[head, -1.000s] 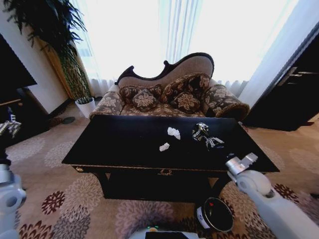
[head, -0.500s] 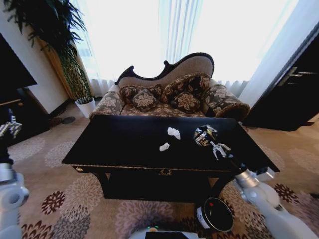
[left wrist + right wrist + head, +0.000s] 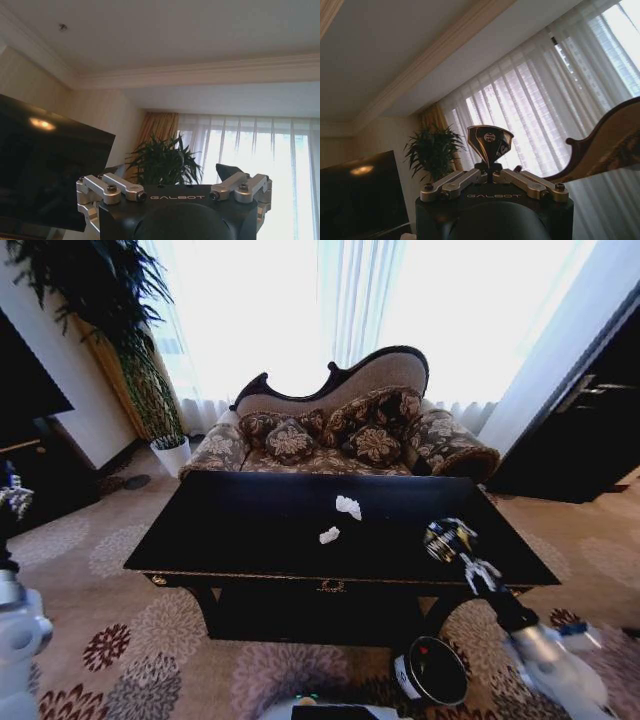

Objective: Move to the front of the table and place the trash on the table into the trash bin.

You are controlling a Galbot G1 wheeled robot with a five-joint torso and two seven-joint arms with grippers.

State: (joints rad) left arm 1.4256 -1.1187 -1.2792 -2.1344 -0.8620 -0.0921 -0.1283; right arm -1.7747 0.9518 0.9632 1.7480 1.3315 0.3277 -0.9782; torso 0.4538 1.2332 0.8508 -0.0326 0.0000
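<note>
Right gripper (image 3: 462,552): raised over the table (image 3: 240,530) right end, fingers clamped on dark patterned item (image 3: 446,538).
Left gripper (image 3: 12,502): parked far left, fingers apart.
Bin (image 3: 432,672): floor, below.

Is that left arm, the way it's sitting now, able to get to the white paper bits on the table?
Probably not. The left gripper is raised far off to the left, away from the table; the paper bits lie right of centre. Nothing blocks the way.
</note>
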